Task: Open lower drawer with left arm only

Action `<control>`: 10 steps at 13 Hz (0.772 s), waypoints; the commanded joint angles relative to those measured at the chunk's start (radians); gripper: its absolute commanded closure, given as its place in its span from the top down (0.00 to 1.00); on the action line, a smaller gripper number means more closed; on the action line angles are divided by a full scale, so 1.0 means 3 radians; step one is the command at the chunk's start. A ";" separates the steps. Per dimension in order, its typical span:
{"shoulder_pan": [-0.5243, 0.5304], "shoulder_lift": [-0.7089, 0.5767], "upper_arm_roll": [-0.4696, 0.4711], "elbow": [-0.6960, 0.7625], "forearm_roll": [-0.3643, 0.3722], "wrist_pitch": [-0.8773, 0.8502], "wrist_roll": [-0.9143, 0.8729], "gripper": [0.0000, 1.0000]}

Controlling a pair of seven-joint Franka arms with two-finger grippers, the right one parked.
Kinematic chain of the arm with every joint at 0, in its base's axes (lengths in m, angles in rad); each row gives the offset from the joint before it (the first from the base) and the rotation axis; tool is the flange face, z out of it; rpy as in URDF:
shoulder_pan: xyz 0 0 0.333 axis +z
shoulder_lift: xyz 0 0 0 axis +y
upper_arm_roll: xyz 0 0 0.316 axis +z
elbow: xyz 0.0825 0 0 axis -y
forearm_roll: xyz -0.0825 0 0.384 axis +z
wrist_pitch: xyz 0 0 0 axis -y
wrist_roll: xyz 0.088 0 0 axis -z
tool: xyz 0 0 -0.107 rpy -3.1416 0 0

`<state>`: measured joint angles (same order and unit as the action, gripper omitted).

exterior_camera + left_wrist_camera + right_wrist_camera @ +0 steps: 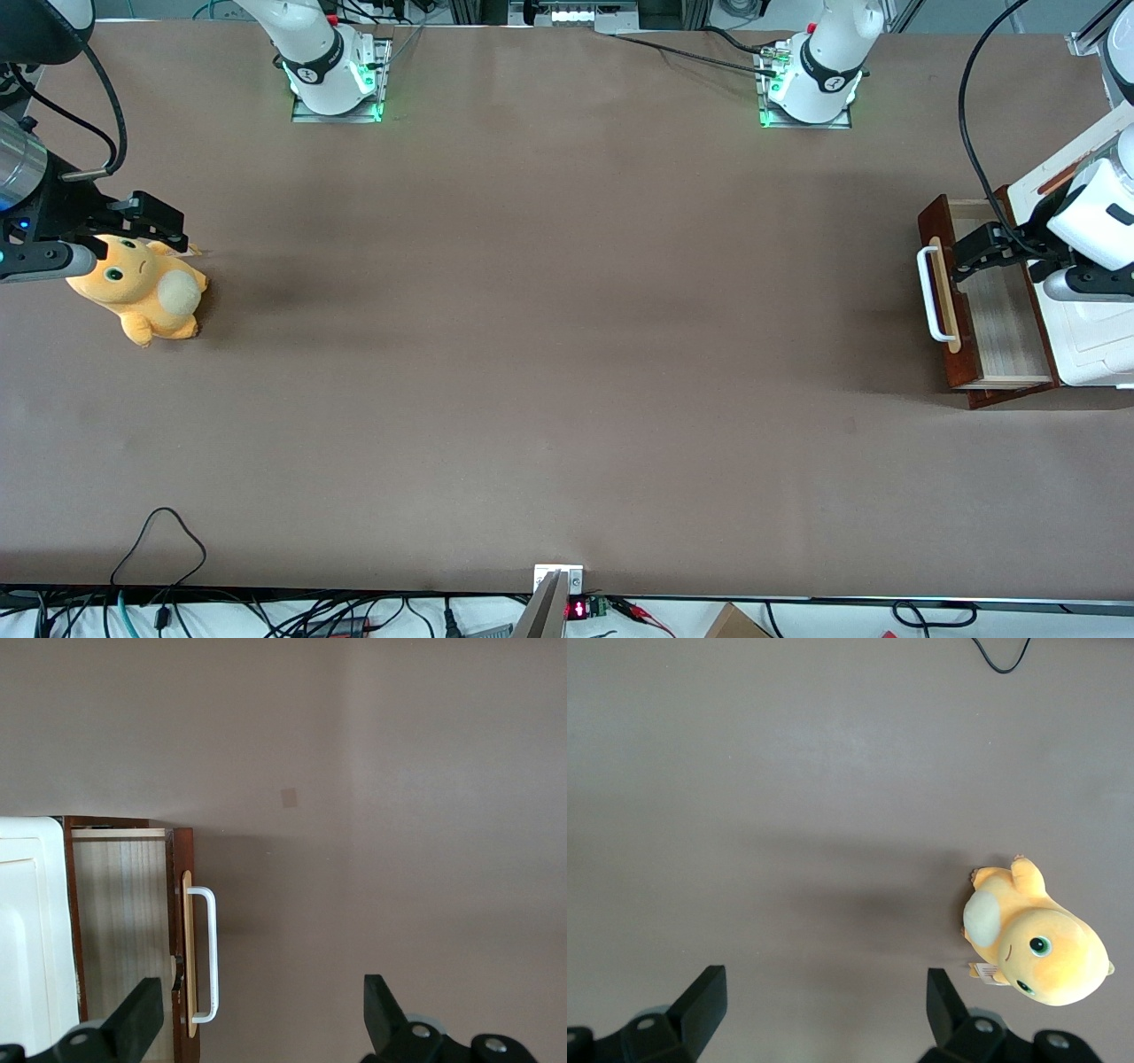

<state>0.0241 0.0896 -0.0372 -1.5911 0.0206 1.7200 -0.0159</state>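
Note:
The lower drawer (pixel 997 310) stands pulled out of the white cabinet (pixel 1094 350) at the working arm's end of the table, its pale wood floor (pixel 120 921) showing. Its white loop handle (pixel 928 297) (pixel 211 948) lies over a light wooden strip on the dark reddish-brown front. The left arm (pixel 1099 221) reaches over the cabinet. Its gripper (pixel 967 255) (pixel 261 1019) hangs open above the drawer front, at the handle end farther from the front camera. One finger (pixel 142 1020) is over the drawer's inside and the other (pixel 381 1010) over bare table. Nothing is held.
An orange plush toy (pixel 142 288) (pixel 1036 943) lies toward the parked arm's end of the table. A black cable loop (pixel 164 532) rests near the table edge closest to the front camera. Both arm bases (pixel 337 84) stand at the edge farthest from it.

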 commanded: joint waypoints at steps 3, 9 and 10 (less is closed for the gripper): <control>0.0032 0.0003 0.0006 0.0165 -0.0069 -0.0088 0.0022 1.00; 0.0037 0.0008 -0.0004 0.0237 -0.0079 -0.0088 0.0033 1.00; 0.0037 0.0008 -0.0004 0.0237 -0.0074 -0.0088 0.0033 1.00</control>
<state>0.0271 0.0891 -0.0347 -1.5426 0.0206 1.7155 -0.0166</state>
